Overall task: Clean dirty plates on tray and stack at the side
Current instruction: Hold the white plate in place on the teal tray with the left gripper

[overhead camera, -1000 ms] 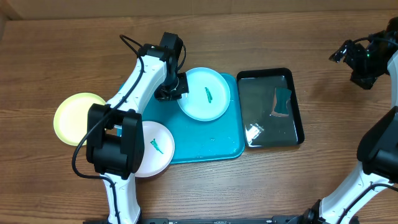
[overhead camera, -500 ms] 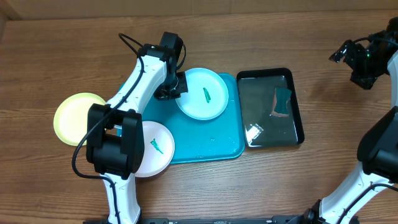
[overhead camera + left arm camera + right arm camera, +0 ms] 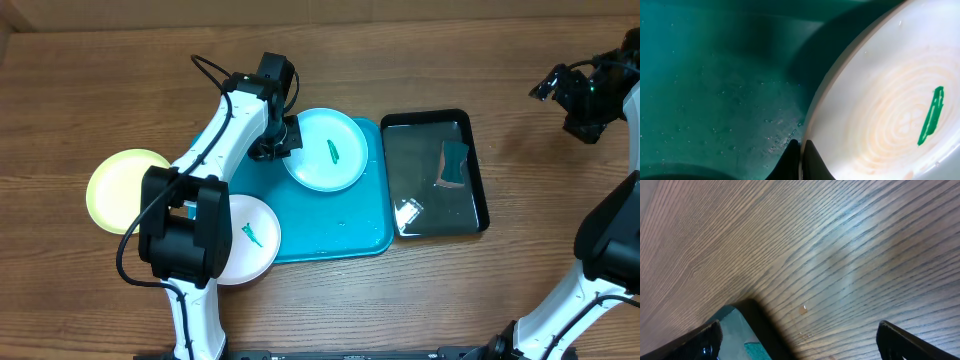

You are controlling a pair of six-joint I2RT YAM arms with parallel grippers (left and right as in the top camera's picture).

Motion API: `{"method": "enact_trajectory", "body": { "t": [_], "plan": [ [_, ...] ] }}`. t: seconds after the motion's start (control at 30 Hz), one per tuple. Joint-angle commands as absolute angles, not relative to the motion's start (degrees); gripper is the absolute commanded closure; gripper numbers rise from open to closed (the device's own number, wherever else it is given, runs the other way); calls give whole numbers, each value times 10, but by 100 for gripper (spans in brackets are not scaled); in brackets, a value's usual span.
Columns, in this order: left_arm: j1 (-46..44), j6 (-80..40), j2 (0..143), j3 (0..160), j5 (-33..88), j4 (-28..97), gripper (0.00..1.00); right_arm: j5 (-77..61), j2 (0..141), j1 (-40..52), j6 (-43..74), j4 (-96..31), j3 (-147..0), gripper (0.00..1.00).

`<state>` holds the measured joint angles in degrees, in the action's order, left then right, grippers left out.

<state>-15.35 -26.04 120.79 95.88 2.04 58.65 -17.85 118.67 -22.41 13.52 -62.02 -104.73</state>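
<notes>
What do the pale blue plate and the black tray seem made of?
The pale blue plate: probably thin plastic, smooth with a soft sheen and a moulded rim. The black tray: glossy, plastic or coated metal, cannot tell which; it mirrors the light.

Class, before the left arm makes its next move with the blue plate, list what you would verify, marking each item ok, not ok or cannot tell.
1. Left fingers pinched on the pale blue plate rim: ok.
2. That plate clean: not ok, a green smear shows on it.
3. Right fingers open and clear of the plate: ok.
4. Teal pad lying in the black tray: ok.
5. White plate fully on the turquoise tray: not ok, it overhangs a corner.
6. Blue plate lifted off the tray: cannot tell.
</notes>
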Motion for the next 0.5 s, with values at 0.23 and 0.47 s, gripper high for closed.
{"method": "enact_trajectory", "body": {
  "t": [0.23,0.47],
  "plan": [
    [-154,-271,1209,952,9,581,93,-185,1171,-225,139,-618,-1058,0],
    [-155,-271,1209,946,11,598,96,-185,1171,-225,139,-618,-1058,0]
  ]
}}
